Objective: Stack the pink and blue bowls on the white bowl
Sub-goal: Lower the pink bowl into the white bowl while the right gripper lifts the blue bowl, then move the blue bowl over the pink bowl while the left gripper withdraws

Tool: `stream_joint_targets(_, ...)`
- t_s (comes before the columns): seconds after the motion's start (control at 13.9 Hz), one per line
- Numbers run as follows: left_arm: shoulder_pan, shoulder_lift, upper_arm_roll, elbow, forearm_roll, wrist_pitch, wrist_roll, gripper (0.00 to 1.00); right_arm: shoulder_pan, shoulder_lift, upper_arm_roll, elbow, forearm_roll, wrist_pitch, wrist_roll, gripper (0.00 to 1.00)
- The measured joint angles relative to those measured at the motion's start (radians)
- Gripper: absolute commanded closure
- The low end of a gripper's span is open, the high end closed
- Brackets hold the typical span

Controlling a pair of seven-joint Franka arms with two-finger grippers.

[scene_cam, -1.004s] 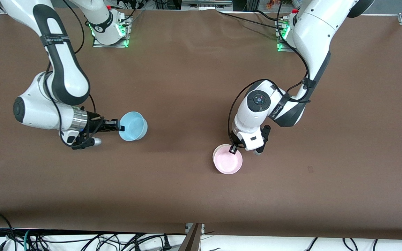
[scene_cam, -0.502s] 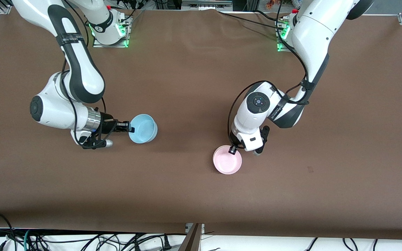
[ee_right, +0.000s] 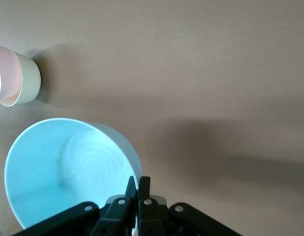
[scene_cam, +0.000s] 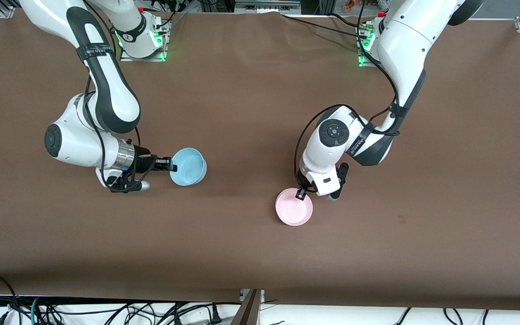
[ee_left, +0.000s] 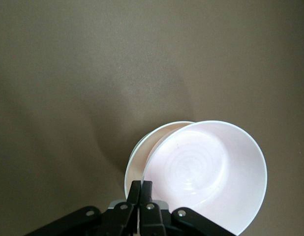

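Front view: we see the right end effector (scene_cam: 173,167) clamped on the rim of the blue bowl (scene_cam: 189,166), held over the table (scene_cam: 251,90) toward the right arm's end. The left end effector (scene_cam: 301,194) is clamped on the pink bowl (scene_cam: 294,207), which sits tilted in the white bowl (ee_left: 137,155).

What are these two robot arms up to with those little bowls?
They are stacking bowls. The left gripper is shut on the rim of the pink bowl, which sits tilted in the white bowl on the table. The right gripper is shut on the rim of the blue bowl, carried toward the stack.
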Motion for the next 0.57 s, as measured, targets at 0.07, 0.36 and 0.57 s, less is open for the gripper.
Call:
stream_joint_targets(0.07, -0.001, 0.000, -0.001, -0.001, 0.000, -0.001, 0.000, 1.00, 0.000, 0.000, 0.000, 0.000, 0.001, 0.000, 0.001, 1.00)
stream_joint_targets(0.36, -0.011, 0.003, -0.009, -0.014, 0.000, -0.006, -0.007, 1.00, 0.005, 0.000, 0.000, 0.010, 0.001, 0.001, 0.030, 1.00)
stream_joint_targets(0.57, -0.023, 0.012, -0.010, -0.016, 0.000, -0.006, -0.017, 1.00, 0.020, 0.000, 0.000, 0.014, 0.002, 0.001, 0.052, 1.00)
